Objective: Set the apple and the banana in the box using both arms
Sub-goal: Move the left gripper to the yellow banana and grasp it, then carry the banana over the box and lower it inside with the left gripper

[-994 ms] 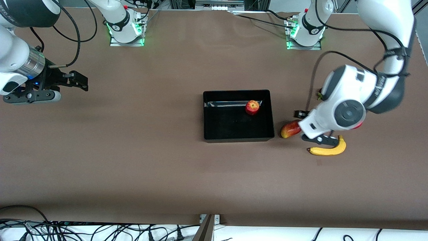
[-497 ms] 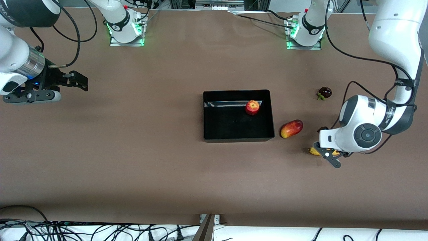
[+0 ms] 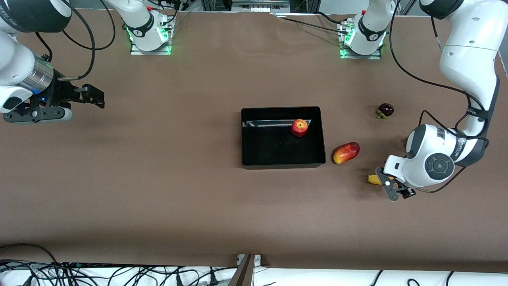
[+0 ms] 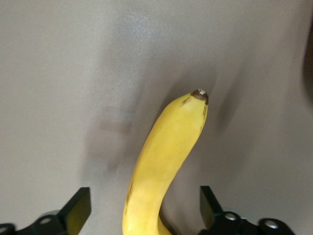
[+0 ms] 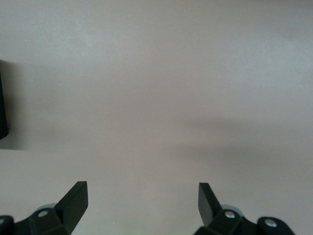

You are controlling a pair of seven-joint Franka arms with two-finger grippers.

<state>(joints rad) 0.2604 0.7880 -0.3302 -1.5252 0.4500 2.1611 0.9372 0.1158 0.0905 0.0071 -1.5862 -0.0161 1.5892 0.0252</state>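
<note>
The apple (image 3: 299,127) lies in the black box (image 3: 274,149), by the corner toward the left arm's base. The banana (image 3: 372,179) lies on the table beside the box toward the left arm's end; my left hand hides all but one tip. My left gripper (image 3: 391,186) is low over it and open. In the left wrist view the banana (image 4: 166,156) runs between the two fingers (image 4: 78,210), with a gap on each side. My right gripper (image 3: 96,97) is open and empty and waits over the table at the right arm's end; the right wrist view shows its spread fingertips (image 5: 73,198).
A red-and-yellow mango-like fruit (image 3: 346,153) lies between the box and the banana. A small dark fruit with a green stem (image 3: 385,109) lies farther from the front camera. The box's corner (image 5: 2,117) shows at the edge of the right wrist view.
My left arm has swung from over the mango-like fruit to the banana and come down, its open jaws now on either side of it. The right arm has not moved.
</note>
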